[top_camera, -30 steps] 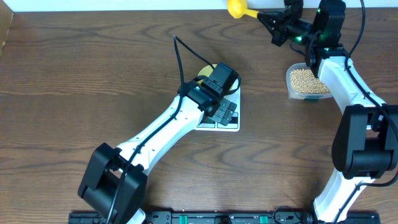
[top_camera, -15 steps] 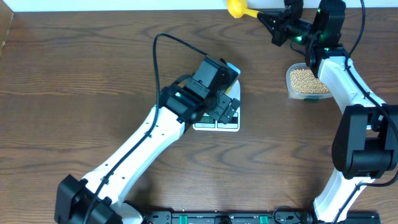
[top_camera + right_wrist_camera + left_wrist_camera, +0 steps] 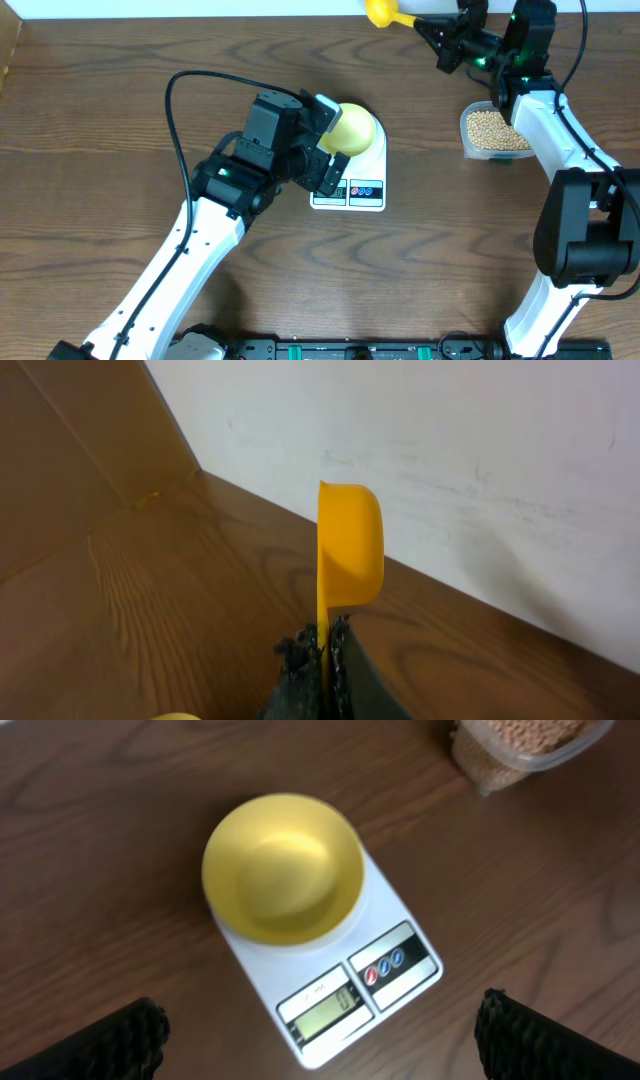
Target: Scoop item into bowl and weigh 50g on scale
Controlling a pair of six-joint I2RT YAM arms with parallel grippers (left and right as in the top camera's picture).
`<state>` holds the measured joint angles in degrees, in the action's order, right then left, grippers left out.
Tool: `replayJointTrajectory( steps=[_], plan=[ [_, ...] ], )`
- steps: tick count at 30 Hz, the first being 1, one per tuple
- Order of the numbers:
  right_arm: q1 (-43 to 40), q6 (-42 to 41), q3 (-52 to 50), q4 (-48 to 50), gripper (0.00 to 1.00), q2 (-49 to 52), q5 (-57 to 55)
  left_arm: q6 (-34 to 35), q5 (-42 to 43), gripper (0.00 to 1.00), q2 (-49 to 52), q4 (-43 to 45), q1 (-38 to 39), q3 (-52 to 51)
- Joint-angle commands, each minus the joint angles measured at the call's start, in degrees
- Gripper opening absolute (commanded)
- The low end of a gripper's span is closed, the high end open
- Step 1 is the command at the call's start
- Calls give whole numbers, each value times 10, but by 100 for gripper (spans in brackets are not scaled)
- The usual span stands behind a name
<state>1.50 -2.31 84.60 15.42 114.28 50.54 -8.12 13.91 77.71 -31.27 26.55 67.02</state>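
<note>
Now, going from left to right:

1. Your left gripper is released. Its wrist view shows the two fingertips spread wide at the bottom corners with nothing between them. From overhead it hangs at the left edge of the scale, just beside the bowl.
2. The bowl sits upright on the far part of the scale, over the round platform, and it is empty. The display is lit, but the figure is too small to read.
3. The yellow scoop is held on edge at the far side of the table, close to the wall. You cannot see into its cup.
4. Your right gripper is clenched on the scoop's handle.
5. The beans fill the clear tub, which stands right of the scale, well apart from it and nearer than the scoop.
6. I judge placing the bowl done and the first scoop in hand. Next, bring the scoop near and right to the tub, turn the cup level, dig in, and carry it left to the bowl. Clear the left arm away from the bowl first.
</note>
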Motion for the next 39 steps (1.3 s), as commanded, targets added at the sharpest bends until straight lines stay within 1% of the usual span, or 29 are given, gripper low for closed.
replayJointTrajectory(
  steps=[1,4,7,13,39],
  plan=[
    [-3,7,12,5,1,2,-1,1,6,100,2,2,9,-5],
    [-3,7,12,5,1,2,0,1,0,100,9,-4,10,-5],
    [-3,7,12,5,1,2,0,16,-29,100,15,-7,10,-5],
    [-3,7,12,4,1,2,0,22,-44,100,22,-7,10,-5],
    [-3,7,12,5,1,2,-25,21,-41,100,35,-8,9,-5]
  ],
)
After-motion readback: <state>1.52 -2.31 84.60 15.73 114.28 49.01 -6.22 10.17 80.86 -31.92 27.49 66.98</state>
